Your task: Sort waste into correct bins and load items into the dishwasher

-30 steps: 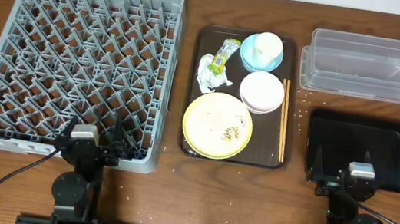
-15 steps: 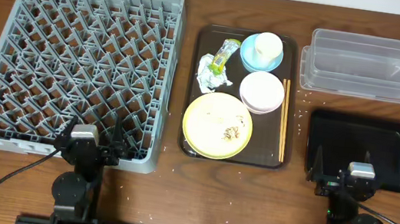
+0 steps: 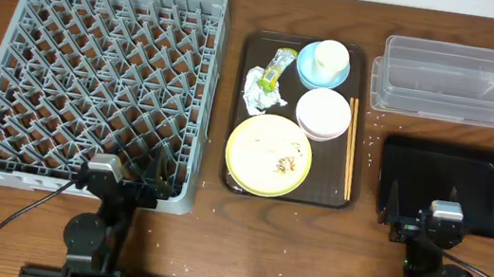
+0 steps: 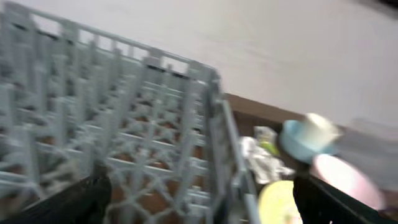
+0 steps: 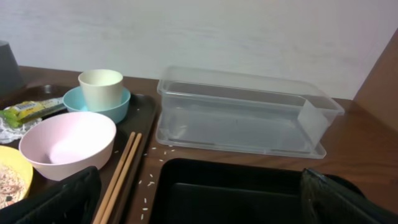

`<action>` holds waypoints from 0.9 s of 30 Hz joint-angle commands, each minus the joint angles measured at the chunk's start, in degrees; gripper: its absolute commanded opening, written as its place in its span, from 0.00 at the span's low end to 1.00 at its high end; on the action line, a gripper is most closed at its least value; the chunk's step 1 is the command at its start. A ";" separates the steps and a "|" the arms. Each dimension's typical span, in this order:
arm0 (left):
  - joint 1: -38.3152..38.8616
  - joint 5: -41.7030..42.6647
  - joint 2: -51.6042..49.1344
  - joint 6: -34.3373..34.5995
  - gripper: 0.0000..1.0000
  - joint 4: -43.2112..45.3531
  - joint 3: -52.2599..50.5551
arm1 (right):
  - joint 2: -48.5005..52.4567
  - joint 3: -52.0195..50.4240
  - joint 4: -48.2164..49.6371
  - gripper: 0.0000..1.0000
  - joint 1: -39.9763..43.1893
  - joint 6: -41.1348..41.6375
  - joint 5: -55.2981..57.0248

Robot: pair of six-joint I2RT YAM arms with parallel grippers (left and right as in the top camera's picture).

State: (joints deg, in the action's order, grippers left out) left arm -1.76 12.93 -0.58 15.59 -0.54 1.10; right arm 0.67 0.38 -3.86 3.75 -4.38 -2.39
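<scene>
Grey plastic lattice fills the left half of the overhead frame: the dish rack sits on the wooden worktop with nothing among its pegs. At its lower right corner, the left gripper has its fingers spread apart with nothing between them; its own view is blurred.

At frame centre lies a dark brown serving tray. Along the tray's upper left, the yellow-green snack wrapper lies slanted, and the crumpled white paper wad touches its lower end. Below them, the pale yellow plate fills the tray's lower part, with beige food crumbs on its right side. At the tray's top right, the white cup stands upright inside the light blue bowl. Just below, the white bowl sits upright, overlapping the plate's upper right rim. Wooden chopsticks lie lengthwise along the tray's right edge.

A few rice grains dot the worktop just right of the tray. At upper right lies the clear tub; below it, the black tray. The right gripper hangs over the black tray's lower edge, fingers apart, holding nothing.
</scene>
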 commanded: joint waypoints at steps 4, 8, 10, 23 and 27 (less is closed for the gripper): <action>0.20 6.01 0.35 7.10 0.95 -1.53 -0.87 | -0.35 -0.07 -0.24 0.99 0.52 0.68 -0.24; 0.20 8.28 0.35 13.20 0.94 1.18 -0.87 | -0.35 -0.07 -0.24 0.99 0.52 0.68 -0.24; 0.17 8.68 0.35 13.16 0.94 5.35 -0.87 | -0.35 -0.07 -0.24 0.99 0.52 0.70 -0.24; 0.17 9.75 -1.40 11.15 0.95 19.19 2.49 | -0.35 -0.07 -0.24 0.99 0.52 0.70 -0.24; 0.17 16.70 -7.39 7.10 0.95 16.17 8.00 | -0.35 -0.07 -0.22 0.99 0.52 0.68 -0.24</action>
State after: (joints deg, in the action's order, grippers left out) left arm -1.76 23.57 -4.36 26.24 16.71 3.49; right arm 0.69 0.38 -3.86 3.75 -4.38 -2.39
